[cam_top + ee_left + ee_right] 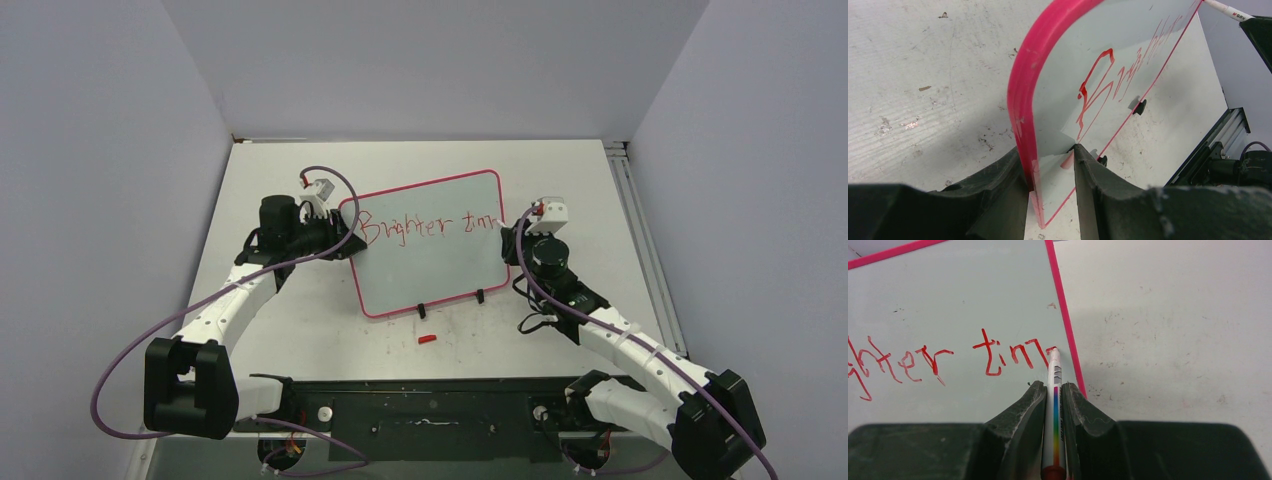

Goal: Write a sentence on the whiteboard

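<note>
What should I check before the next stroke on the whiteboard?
1. Left tool clamped on the whiteboard edge: ok.
2. Right tool shut on the marker: ok.
3. Marker tip at the end of the sentence: ok.
4. Room to finish the word on this line: not ok, tip nearly at the whiteboard's right edge.
5. Tip pressure: cannot tell.

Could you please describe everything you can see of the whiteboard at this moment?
The whiteboard, on the table, has a glossy white face, a thin pink-red frame with rounded corners and two small black feet on its near edge. Red lettering reads "Brighter tim". The left pincer clamps its left edge; a marker in the right pincer touches its face by the right edge.
</note>
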Tool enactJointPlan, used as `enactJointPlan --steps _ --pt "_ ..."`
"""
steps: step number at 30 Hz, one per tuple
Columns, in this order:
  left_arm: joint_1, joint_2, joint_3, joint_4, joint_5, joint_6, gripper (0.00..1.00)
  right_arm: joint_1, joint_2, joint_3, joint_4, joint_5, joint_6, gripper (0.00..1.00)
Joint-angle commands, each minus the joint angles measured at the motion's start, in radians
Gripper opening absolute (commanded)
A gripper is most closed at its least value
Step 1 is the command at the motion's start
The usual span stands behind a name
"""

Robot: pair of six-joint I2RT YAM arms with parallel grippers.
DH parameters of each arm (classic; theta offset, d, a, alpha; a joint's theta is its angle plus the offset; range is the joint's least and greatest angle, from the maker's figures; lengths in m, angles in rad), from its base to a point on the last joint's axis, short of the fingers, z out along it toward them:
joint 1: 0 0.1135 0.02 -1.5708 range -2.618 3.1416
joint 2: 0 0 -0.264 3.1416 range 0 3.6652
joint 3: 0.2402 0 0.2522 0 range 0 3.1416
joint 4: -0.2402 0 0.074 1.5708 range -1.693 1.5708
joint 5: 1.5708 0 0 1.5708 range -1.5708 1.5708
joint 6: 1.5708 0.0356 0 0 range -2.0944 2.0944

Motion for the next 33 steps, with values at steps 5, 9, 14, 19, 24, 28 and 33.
enactJointPlan --steps 5,9,14,19,24,28,33 --pt "0.004 -0.031 0.031 0.040 0.005 0.009 0.34 -0.013 -0.005 0.049 0.067 0.017 -0.020 0.05" --pt "0.004 -0.030 0.032 0.039 0.006 0.008 0.33 -0.014 0.002 0.052 0.077 0.007 -0.022 0.05" --pt "0.003 -0.029 0.032 0.039 0.007 0.008 0.33 -0.014 0.009 0.055 0.079 -0.002 -0.027 0.05" --pt "0.003 -0.030 0.032 0.039 0.008 0.008 0.34 -0.014 0.020 0.048 0.087 -0.040 -0.024 0.05" --pt "0.003 -0.029 0.032 0.039 0.009 0.008 0.33 -0.014 0.020 0.042 0.077 -0.051 -0.026 0.05" --pt "0.003 -0.029 0.031 0.039 0.010 0.008 0.34 -0.014 0.011 0.028 0.059 -0.052 -0.018 0.05" --pt "0.003 -0.029 0.032 0.040 0.009 0.008 0.34 -0.013 -0.003 0.008 0.036 -0.051 -0.006 0.05"
